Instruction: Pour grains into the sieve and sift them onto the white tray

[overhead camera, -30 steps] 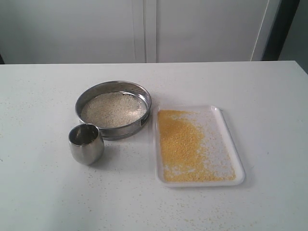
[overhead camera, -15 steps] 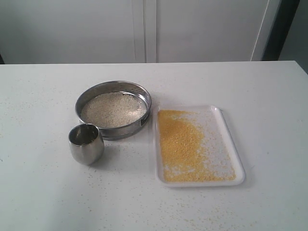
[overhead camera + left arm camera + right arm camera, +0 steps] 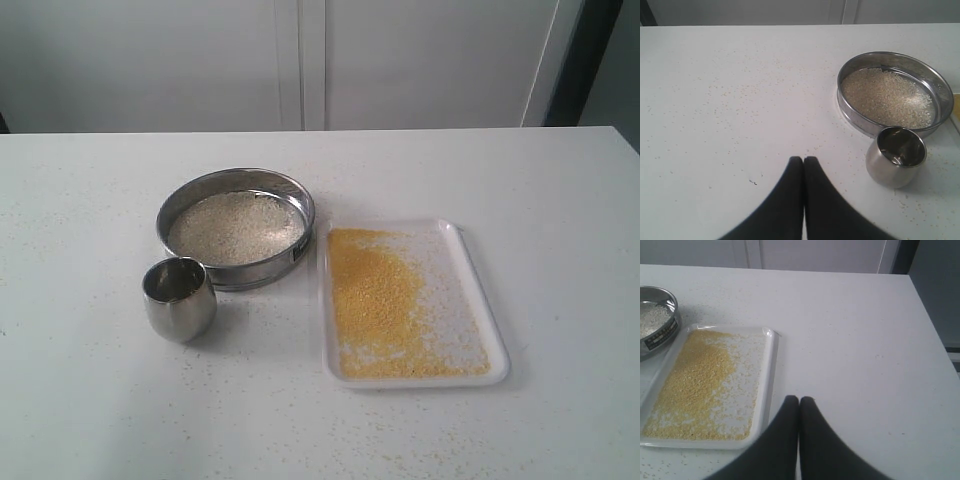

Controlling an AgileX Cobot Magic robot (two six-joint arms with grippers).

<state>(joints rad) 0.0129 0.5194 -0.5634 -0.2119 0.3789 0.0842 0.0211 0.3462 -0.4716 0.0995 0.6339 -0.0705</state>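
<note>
The sieve [image 3: 236, 227] sits on the table left of centre, its mesh covered by coarse pale grains [image 3: 234, 228]; it also shows in the left wrist view [image 3: 895, 92] and at the edge of the right wrist view [image 3: 657, 320]. Fine golden-yellow grains [image 3: 375, 300] lie spread over the white tray [image 3: 470, 300], which stands just right of the sieve; the tray rim [image 3: 767, 385] shows in the right wrist view. My left gripper [image 3: 803, 160] is shut and empty. My right gripper [image 3: 799, 399] is shut and empty beside the tray. Neither gripper appears in the exterior view.
A small rounded steel cup [image 3: 180, 298] stands upright just in front of the sieve, also seen in the left wrist view [image 3: 896, 156]. Loose grains speckle the white table [image 3: 560, 200]. A pale wall with panel seams [image 3: 300, 60] runs behind the table's far edge.
</note>
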